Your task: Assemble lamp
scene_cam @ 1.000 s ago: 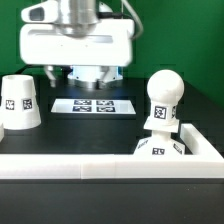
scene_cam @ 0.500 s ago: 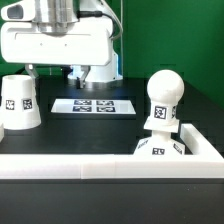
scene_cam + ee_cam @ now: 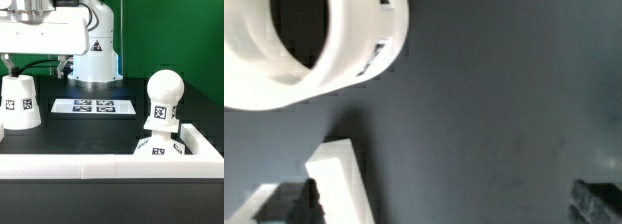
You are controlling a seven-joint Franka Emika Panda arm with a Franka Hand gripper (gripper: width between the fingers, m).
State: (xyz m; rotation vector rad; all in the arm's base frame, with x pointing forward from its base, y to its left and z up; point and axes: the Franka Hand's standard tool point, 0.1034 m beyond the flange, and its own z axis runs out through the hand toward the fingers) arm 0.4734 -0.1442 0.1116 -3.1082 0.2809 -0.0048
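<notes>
The white cone-shaped shade (image 3: 18,103) stands on the black table at the exterior view's left, its tag facing the camera. The ball-shaped bulb (image 3: 164,98) stands upright on the low base (image 3: 158,149) at the right, just behind the front rail. My gripper (image 3: 36,68) hangs above and a little in front of the shade, open and empty, with its fingers (image 3: 65,68) spread wide. In the wrist view the shade's open rim (image 3: 358,55) shows from above, off to one side of the gripper (image 3: 441,205), whose dark fingertips (image 3: 287,200) are far apart.
The marker board (image 3: 94,105) lies flat in the middle of the table, and the end of the left rail shows in the wrist view. A long white rail (image 3: 100,166) borders the front and right. The robot's base (image 3: 92,55) stands at the back before a green wall.
The gripper has moved steadily toward the exterior view's left, from above the marker board to above the shade. The lamp parts have not moved.
</notes>
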